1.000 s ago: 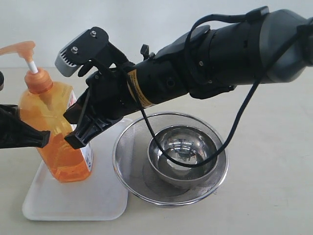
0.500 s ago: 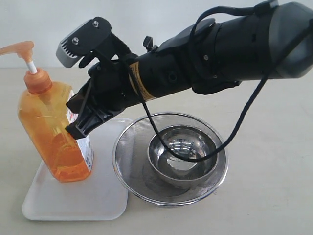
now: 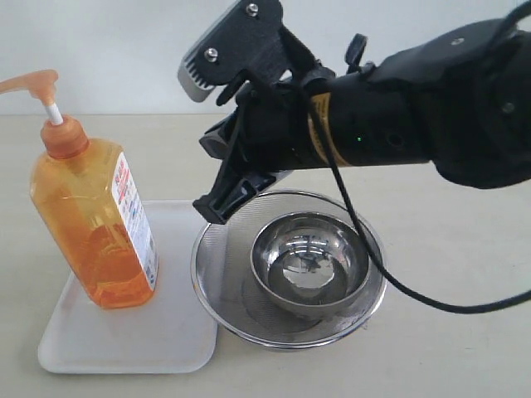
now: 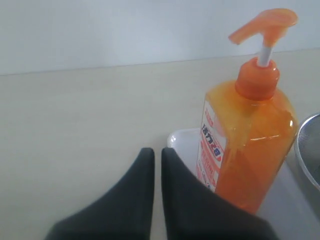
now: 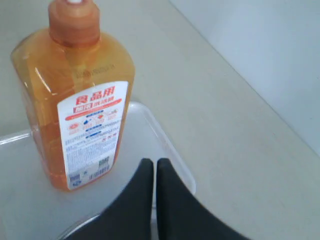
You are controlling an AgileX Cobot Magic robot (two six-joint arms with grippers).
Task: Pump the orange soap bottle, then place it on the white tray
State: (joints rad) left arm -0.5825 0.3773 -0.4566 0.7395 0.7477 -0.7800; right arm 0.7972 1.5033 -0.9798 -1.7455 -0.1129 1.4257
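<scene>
A pale table (image 3: 465, 348) is seen under everything. Much of the exterior view is filled by the big black right arm (image 3: 415, 124), which is held above a round mesh strainer (image 3: 217, 311). A shiny steel bowl (image 3: 309, 261) is set inside the strainer. Just beside the strainer, the white tray (image 3: 174, 348) is laid flat on the table. The orange soap bottle (image 3: 87, 224) is stood upright on the left part of the tray. Its pump head (image 3: 33, 83) is raised high on a white stem.

The right end effector (image 3: 211, 207) is held in the air over the far left rim of the strainer, apart from the bottle. Its fingers are pressed together and nothing is held. The left end effector (image 4: 157, 155) is shown only in the left wrist view. Its fingers are almost touching too, and nothing is held. The bottle is near it but is not touched.

The bottle is already on the tray, so the placing part looks done. Whether the pump was pressed cannot be told, since it stands at full height and no soap is seen under the spout. If it was pressed, little seems to be left to do.

A white and red label (image 5: 92, 135) is stuck on the bottle. Big red Chinese words at its top seem to read 食品用. The small print under them cannot be read, and a bar code is printed near the bottom. A yellow sticker (image 3: 319, 133) is seen on the arm, but its writing is too small to read.
</scene>
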